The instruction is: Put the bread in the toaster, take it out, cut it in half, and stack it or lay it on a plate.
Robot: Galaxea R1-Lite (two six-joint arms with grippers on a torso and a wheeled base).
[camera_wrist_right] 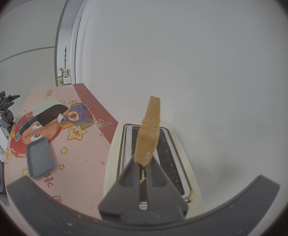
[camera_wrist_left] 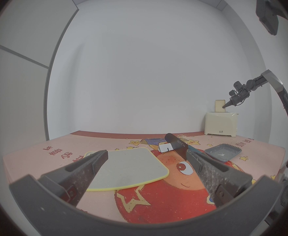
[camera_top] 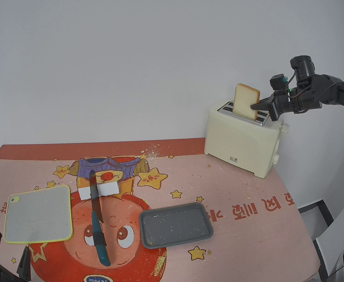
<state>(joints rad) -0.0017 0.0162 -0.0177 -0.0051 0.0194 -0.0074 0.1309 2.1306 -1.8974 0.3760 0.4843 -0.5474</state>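
Pink cloth printed with a red cartoon face, yellow stars and red characters covers the table (camera_top: 234, 192). A dark red band runs along its far edge, under a plain white wall (camera_top: 140, 59). Crumbs (camera_top: 154, 150) lie by that band and around the cream toaster (camera_top: 238, 145), which stands at the far right corner.

The bread (camera_top: 245, 100) stands upright with its lower edge at the toaster's top and most of the slice above the slots. The right gripper (camera_top: 254, 106) comes in from the right and is pinched closed on the slice's lower side edge.

Toward the near left lies a grey cutting board (camera_top: 38, 214) with a yellow rim. Just beside it is a knife (camera_top: 97, 220), its dark blade propped on a small white block (camera_top: 101, 188) and its teal handle toward the near edge. A grey tray (camera_top: 176, 224), dusted with crumbs, sits to the right of the knife.

The left gripper (camera_top: 9, 251) hovers at the near left corner. The left wrist view shows its fingers (camera_wrist_left: 81, 172) spread wide with nothing between them, and a dark device (camera_wrist_left: 267, 13) high on the right wall.

The right wrist view shows the slice edge-on, brown crust facing the camera, and the two open slots beneath it. The slice's lower edge sits in a slot.
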